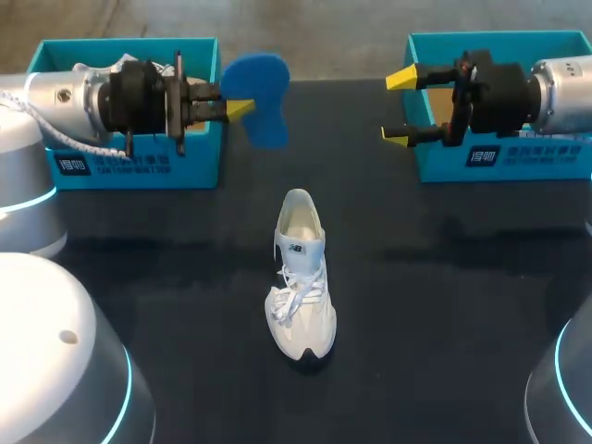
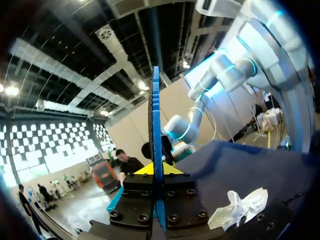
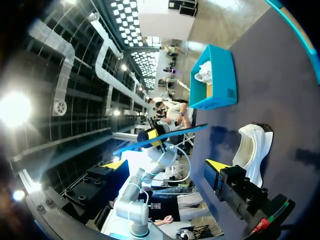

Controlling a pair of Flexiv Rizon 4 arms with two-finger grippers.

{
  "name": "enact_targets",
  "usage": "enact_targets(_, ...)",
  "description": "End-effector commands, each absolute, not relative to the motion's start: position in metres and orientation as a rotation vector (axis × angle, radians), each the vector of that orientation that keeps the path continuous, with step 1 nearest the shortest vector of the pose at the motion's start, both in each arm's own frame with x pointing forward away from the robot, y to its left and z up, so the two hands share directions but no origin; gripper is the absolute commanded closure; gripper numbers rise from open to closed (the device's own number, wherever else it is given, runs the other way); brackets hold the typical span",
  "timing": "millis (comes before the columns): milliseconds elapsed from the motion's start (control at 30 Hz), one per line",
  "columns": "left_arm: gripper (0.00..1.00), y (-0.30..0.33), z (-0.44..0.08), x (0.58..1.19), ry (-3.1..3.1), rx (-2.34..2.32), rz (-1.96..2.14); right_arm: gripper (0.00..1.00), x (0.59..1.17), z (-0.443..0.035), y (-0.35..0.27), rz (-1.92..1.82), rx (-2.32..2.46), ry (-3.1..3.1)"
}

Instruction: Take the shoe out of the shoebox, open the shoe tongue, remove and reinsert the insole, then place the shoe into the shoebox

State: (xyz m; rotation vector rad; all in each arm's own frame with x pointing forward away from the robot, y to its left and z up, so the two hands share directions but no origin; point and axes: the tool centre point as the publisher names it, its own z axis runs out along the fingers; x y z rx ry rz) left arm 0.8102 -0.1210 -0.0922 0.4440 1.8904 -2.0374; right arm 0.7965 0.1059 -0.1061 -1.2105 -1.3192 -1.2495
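Note:
A white shoe (image 1: 301,277) stands on the black table (image 1: 444,277) near the middle, toe toward me, its opening showing. Up in the air in front of the left shoebox (image 1: 139,157), my left gripper (image 1: 236,108) is shut on a blue insole (image 1: 261,97). In the left wrist view the insole (image 2: 157,140) is edge-on between the left gripper's (image 2: 156,169) fingers, with the shoe (image 2: 240,207) below. My right gripper (image 1: 400,107) hangs open and empty before the right shoebox (image 1: 504,157). The right wrist view has the right gripper (image 3: 165,165) facing the insole (image 3: 165,136), the shoe (image 3: 255,147) beneath.
The two blue shoeboxes stand at the back left and back right of the table. Something white lies in the left box (image 3: 215,80). The white bases of my arms fill the near corners.

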Motion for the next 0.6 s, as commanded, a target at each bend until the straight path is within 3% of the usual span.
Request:
enact_targets(33,1.00,-0.124,-0.090,0.819,2.175,-0.638,-2.571,0.00,0.796,-0.106,0.106,-1.246,-1.215,-1.322)
enact_targets(600,1.00,-0.129,-0.107,0.808,2.497,-0.594,-2.513,0.00,0.796,-0.106,0.106,-1.246,-1.215,-1.322)
